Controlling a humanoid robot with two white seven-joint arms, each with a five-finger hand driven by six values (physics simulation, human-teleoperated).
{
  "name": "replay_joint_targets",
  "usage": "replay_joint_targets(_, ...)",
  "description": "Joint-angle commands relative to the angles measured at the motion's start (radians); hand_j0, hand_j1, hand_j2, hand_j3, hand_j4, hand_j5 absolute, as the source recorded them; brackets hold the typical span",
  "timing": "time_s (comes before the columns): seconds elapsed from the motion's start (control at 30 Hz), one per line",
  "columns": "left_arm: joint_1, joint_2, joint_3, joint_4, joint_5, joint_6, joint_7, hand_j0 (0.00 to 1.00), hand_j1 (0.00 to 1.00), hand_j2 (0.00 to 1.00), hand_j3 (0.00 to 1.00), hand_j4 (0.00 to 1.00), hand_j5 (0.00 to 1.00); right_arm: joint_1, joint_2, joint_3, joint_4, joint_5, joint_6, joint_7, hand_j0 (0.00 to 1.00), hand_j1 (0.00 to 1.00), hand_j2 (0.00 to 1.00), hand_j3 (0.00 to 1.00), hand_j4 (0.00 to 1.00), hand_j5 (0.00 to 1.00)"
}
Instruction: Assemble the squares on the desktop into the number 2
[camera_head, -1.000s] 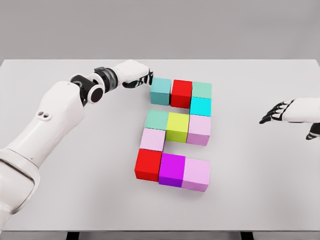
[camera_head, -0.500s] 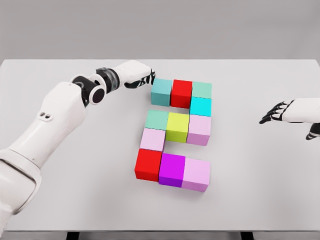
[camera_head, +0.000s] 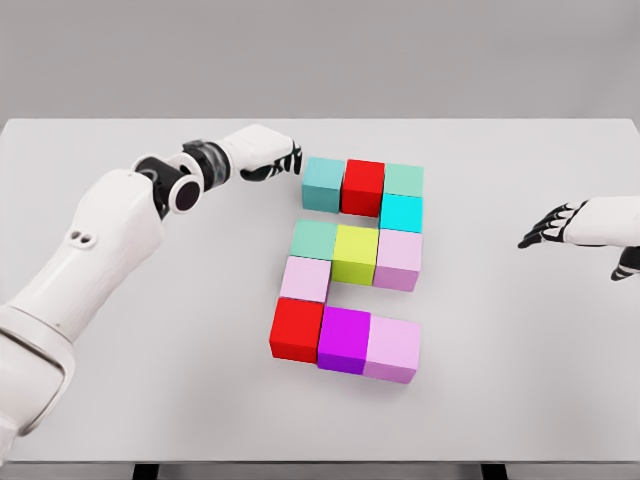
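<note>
Desk: your white desktop (camera_head: 520, 360) filled most of the frame, with a plain grey wall behind it.
Squares: you had eleven coloured blocks packed together at the centre, forming a 2.
Top row: a teal block (camera_head: 323, 184), a red block (camera_head: 362, 186) and a pale green block (camera_head: 403, 180) sat side by side, with a cyan block (camera_head: 400, 213) just below the pale green one.
Middle row: a green block (camera_head: 313, 240), a yellow-green block (camera_head: 355, 252) and a pink block (camera_head: 398, 259) touched one another.
Lower part: a lilac block (camera_head: 305, 278) stood above a second red block (camera_head: 296, 329), followed to the right by a magenta block (camera_head: 344, 339) and a light pink block (camera_head: 392, 349).
Left hand: your left hand (camera_head: 268, 155) lay at the upper left of the figure, just beside the teal block; its fingers looked curled, gripping nothing, though the dark fingertips were hard to read.
Right hand: your right hand (camera_head: 570, 225) hovered at the right edge, well apart from the blocks, fingers spread and holding nothing.
</note>
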Motion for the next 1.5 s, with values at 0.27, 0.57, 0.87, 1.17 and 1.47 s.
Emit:
replay_joint_targets(0.27, 0.005, 0.056, -0.001, -0.06, 0.072, -0.005, -0.058, 0.49, 0.49, 0.49, 0.49, 0.49, 0.49, 0.0, 0.005, 0.002, 0.0, -0.005, 0.002, 0.0, 1.0, 1.0, 1.0, 1.0, 1.0, 1.0)
replay_joint_targets(0.57, 0.014, 0.053, -0.011, -0.06, 0.072, -0.007, -0.058, 0.49, 0.49, 0.49, 0.49, 0.49, 0.49, 0.0, 0.005, 0.002, 0.0, -0.005, 0.002, 0.0, 1.0, 1.0, 1.0, 1.0, 1.0, 1.0)
replay_joint_targets(0.87, 0.015, 0.042, -0.014, -0.06, 0.072, -0.007, -0.052, 0.49, 0.49, 0.49, 0.49, 0.49, 0.49, 0.0, 0.006, 0.002, 0.0, -0.005, 0.002, 0.0, 1.0, 1.0, 1.0, 1.0, 1.0, 1.0)
replay_joint_targets(1.17, 0.021, 0.041, -0.014, -0.07, 0.074, -0.01, -0.05, 0.49, 0.49, 0.49, 0.49, 0.49, 0.49, 0.0, 0.009, 0.003, 0.0, -0.005, 0.002, 0.0, 1.0, 1.0, 1.0, 1.0, 1.0, 1.0)
replay_joint_targets(1.47, 0.021, 0.042, -0.014, -0.072, 0.074, -0.011, -0.05, 0.49, 0.49, 0.49, 0.49, 0.49, 0.49, 0.0, 0.011, 0.005, 0.0, -0.005, 0.002, 0.0, 1.0, 1.0, 1.0, 1.0, 1.0, 1.0)
